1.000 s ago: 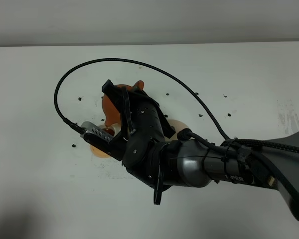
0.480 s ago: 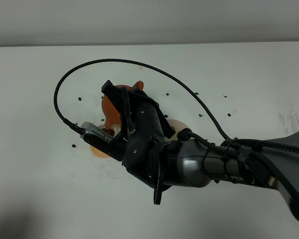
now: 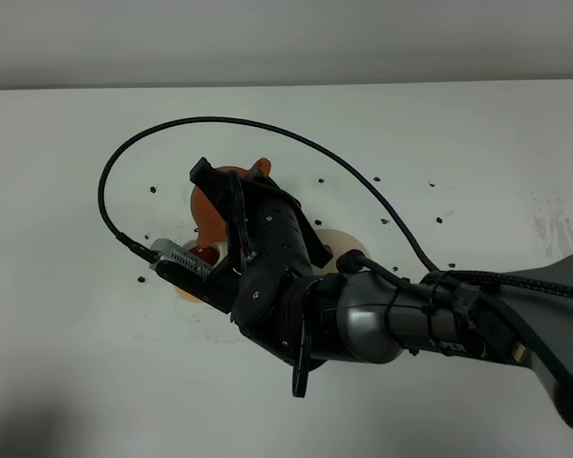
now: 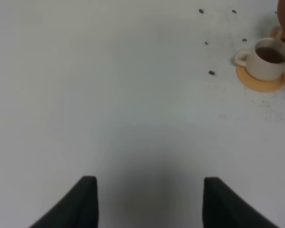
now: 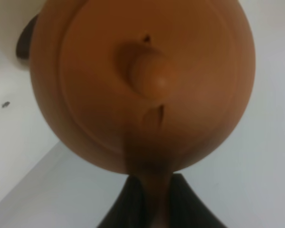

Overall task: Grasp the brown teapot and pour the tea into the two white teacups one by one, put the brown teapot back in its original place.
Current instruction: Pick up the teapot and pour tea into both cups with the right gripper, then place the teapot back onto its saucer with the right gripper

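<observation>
My right gripper reaches across to the left of the middle and is shut on the handle of the brown teapot, held tilted in the air. In the right wrist view the teapot fills the frame, its handle between my fingers. Just below its spout stands one white teacup on an orange coaster. In the left wrist view that teacup holds dark tea. The other teacup is hidden by the arm. The beige mat peeks out beside the wrist. My left gripper is open and empty over bare table.
The white table carries small black specks. A black cable loops out from the right wrist to the left and far side. The right arm's body covers the middle right.
The right gripper has shifted slightly left and toward the front with the teapot, tipping it a bit more over the cup. The cable loop moved with it.
</observation>
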Motion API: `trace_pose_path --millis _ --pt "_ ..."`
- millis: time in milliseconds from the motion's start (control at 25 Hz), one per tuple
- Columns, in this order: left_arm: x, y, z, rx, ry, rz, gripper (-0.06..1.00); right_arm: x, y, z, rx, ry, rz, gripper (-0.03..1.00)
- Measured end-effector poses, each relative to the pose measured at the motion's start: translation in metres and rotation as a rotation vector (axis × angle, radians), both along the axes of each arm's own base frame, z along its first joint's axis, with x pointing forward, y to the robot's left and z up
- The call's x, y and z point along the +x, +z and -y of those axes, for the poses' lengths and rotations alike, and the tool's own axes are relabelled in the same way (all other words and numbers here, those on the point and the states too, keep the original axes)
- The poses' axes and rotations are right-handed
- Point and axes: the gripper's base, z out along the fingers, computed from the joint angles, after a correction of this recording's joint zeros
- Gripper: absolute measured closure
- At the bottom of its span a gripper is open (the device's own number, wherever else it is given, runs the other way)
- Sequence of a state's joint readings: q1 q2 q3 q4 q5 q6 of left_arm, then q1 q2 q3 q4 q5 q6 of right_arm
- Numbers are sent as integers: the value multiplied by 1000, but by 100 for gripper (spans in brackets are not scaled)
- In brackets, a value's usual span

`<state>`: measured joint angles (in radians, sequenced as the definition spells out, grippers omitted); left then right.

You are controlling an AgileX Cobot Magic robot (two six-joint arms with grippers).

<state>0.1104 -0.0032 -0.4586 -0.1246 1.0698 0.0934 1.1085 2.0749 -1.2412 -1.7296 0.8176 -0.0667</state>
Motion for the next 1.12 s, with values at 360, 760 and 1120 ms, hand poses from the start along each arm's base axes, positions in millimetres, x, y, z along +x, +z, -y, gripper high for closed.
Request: trace_pose_path --millis 360,760,1120 --pt "0 0 0 0 0 0 43 3 19 -3 160 -66 12 85" --pt "0 0 0 0 0 0 43 -7 49 15 408 -287 -192 85" --pt "0 0 0 0 0 0 43 -39 69 33 764 -670 -617 85"
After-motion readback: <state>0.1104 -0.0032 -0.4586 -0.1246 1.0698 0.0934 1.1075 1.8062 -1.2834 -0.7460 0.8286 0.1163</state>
